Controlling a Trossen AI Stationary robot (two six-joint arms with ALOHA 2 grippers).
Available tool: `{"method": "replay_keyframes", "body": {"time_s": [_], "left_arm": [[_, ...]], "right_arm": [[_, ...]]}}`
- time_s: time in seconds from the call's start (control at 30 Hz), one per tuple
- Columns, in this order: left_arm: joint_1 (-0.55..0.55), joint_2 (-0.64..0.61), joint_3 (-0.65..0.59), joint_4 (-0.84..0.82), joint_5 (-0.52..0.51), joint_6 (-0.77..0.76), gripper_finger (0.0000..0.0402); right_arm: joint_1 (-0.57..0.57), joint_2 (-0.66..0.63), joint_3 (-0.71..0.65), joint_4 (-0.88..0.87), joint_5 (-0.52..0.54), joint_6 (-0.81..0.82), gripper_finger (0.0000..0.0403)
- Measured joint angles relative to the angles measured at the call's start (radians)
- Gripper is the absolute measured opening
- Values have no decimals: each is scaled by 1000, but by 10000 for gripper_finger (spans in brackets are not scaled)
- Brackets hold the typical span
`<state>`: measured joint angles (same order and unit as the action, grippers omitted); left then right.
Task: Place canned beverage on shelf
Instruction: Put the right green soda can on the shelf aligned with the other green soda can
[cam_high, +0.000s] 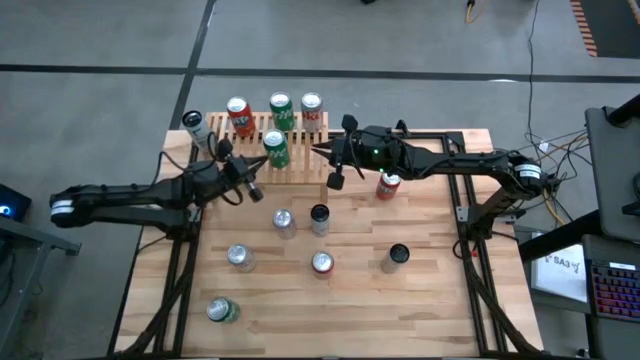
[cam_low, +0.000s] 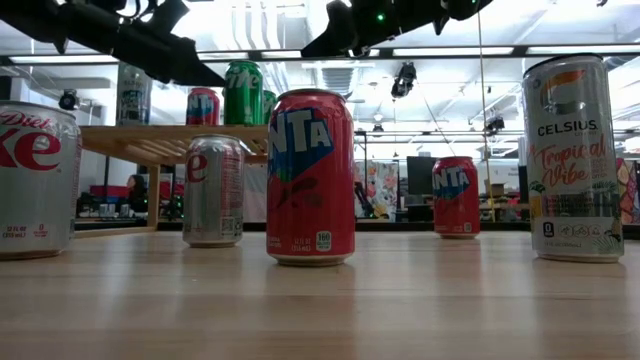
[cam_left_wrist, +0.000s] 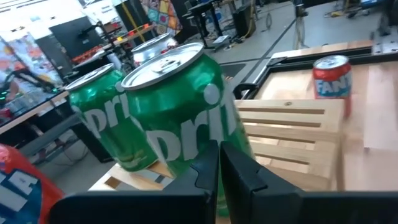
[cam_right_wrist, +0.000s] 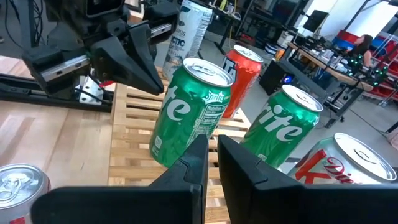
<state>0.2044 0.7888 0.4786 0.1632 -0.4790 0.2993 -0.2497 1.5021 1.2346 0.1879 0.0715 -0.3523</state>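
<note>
My left gripper (cam_high: 250, 178) hangs just left of a green Sprite can (cam_high: 276, 149) standing on the near edge of the shelf (cam_high: 300, 165), fingers closed on nothing. My right gripper (cam_high: 325, 152) hovers just right of that can, fingers shut and empty. More cans (cam_high: 283, 222) stand on the table (cam_high: 420, 310).

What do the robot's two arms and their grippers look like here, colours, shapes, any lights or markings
Both arms are black, built of slim jointed tubular links. The left arm has a white band near its base end; the right arm carries a similar white band and a small green light. The left gripper and right gripper each have two flat, wedge-shaped black fingers.
</note>
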Motion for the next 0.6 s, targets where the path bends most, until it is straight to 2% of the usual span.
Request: {"method": "replay_keyframes", "body": {"time_s": [0.13, 0.6], "left_arm": [[1, 21, 0, 17, -33, 4, 0], [1, 84, 1, 94, -35, 5, 0]], "right_arm": [[0, 0, 0, 0, 0, 0, 27], [0, 0, 0, -13, 0, 4, 27]]}}
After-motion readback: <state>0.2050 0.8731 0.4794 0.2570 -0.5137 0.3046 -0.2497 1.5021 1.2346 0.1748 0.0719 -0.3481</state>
